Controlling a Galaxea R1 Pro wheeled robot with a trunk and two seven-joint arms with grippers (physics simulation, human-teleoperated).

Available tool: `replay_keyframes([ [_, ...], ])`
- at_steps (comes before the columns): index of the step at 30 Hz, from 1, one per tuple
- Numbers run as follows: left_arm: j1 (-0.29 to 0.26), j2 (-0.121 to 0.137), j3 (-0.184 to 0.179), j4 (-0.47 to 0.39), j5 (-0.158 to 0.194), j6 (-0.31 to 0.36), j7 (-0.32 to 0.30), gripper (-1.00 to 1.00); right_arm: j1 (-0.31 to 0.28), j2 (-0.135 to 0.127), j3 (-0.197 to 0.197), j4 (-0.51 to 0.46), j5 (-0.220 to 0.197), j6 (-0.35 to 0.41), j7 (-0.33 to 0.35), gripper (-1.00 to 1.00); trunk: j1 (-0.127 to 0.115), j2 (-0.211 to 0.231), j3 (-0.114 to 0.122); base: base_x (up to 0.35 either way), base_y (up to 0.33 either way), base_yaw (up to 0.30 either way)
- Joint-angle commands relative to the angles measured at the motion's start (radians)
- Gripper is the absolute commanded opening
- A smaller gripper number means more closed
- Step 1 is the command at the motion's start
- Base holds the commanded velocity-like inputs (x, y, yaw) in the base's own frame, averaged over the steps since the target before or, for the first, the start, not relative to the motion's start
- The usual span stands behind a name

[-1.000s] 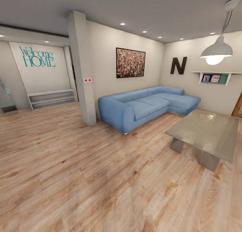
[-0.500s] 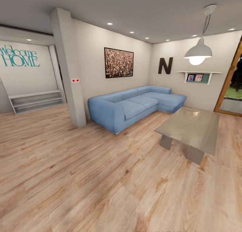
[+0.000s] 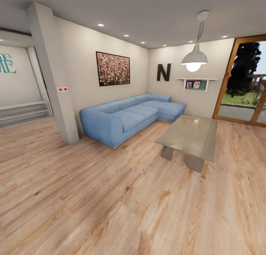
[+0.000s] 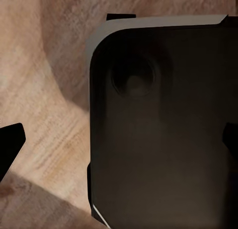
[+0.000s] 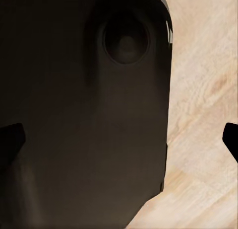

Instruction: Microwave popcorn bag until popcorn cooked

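Still in transit: living room ahead, blue sofa, glass coffee table, wood floor. No kitchen, microwave or popcorn bag in sight (bearing from either arm unknown). Both wrist views: fingertips wide apart, holding nothing, dark robot base beneath.

Floor is light wood plank, visible grain, slight sheen. Sofa looks like matt blue cloth, smooth. Low table has a glossy, reflective top, probably glass, on grey legs. Walls are matt pale plaster. Pendant lamp has a smooth white shade. In the wrist views, a dark matt casing, material unclear, over wood grain.
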Motion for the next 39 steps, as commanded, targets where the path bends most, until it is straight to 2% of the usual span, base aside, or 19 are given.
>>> replay_keyframes([
  [1,0.0,-0.001,-0.001,0.0,0.004,-0.003,0.0,1.0,0.0,0.0,0.0,0.0,-0.002,-0.003,0.0,1.0,0.0,0.0,-0.001,0.0,0.0,-0.28],
  [39,0.0,-0.001,-0.001,0.0,0.004,-0.003,0.0,1.0,0.0,-0.001,0.001,0.0,-0.003,-0.027,0.0,1.0,0.0,0.0,-0.001,0.0,0.0,-0.279],
])
